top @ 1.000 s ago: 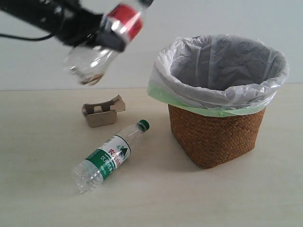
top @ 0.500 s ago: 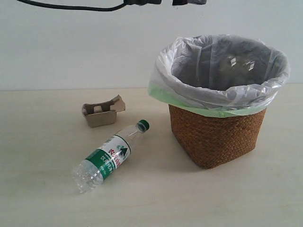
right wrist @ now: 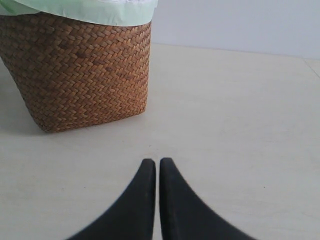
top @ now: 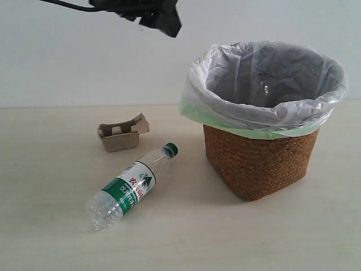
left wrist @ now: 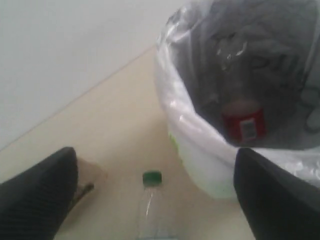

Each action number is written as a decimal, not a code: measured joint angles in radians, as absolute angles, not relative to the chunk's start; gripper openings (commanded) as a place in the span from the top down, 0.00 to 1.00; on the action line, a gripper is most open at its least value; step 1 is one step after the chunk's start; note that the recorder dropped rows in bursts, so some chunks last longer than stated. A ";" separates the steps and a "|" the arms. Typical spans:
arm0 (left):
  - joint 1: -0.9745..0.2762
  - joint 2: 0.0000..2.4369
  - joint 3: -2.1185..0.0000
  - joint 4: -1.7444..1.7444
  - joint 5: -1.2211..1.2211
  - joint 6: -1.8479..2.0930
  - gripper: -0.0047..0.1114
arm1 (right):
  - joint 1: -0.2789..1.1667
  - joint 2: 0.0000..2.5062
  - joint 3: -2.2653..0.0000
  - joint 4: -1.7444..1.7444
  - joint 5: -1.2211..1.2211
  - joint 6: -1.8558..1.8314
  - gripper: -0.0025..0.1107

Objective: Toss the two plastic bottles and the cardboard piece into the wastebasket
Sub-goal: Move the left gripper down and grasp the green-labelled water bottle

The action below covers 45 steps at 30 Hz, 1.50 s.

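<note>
The red-label bottle (left wrist: 242, 121) lies inside the bag-lined wicker wastebasket (top: 259, 164), whose bag rim fills part of the left wrist view (left wrist: 200, 135). My left gripper (top: 161, 17) hangs open and empty high up, left of the basket (left wrist: 155, 195). The green-cap bottle (top: 128, 186) lies on the table below it, its cap (left wrist: 152, 177) showing between the fingers. The cardboard piece (top: 121, 134) sits behind that bottle and peeks out by one finger (left wrist: 90, 177). My right gripper (right wrist: 157, 162) is shut on nothing, low over the table beside the basket (right wrist: 80, 70).
A pale table (top: 51, 226) carries everything, with a plain wall behind. A black cable (top: 67, 5) trails from the left arm along the top edge.
The left gripper carried the red-label bottle right over the basket and let it go; the bottle now lies inside. The gripper has since swung back left and lower.
</note>
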<state>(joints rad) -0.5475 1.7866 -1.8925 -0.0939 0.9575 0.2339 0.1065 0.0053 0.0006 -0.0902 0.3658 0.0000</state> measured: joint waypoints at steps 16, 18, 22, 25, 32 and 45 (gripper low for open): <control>-0.530 1.790 -1.548 0.015 0.952 0.213 0.27 | 0.107 0.005 0.001 -0.090 0.366 0.000 0.98; -0.530 1.795 -1.495 0.017 0.917 0.213 0.27 | 0.107 0.005 0.001 -0.090 0.366 0.000 0.98; -0.528 1.831 -1.437 0.019 0.882 0.213 0.27 | 0.107 0.005 0.001 -0.090 0.366 0.000 0.98; -0.524 1.877 -1.429 0.019 0.864 0.213 0.27 | 0.107 0.005 0.001 -0.090 0.366 0.000 0.98; -0.521 1.989 -1.426 0.020 0.782 0.213 0.27 | 0.107 0.005 0.001 -0.090 0.366 0.000 0.98; -0.486 2.113 -1.426 0.000 0.759 0.253 0.33 | 0.107 0.005 0.001 -0.090 0.366 0.000 0.98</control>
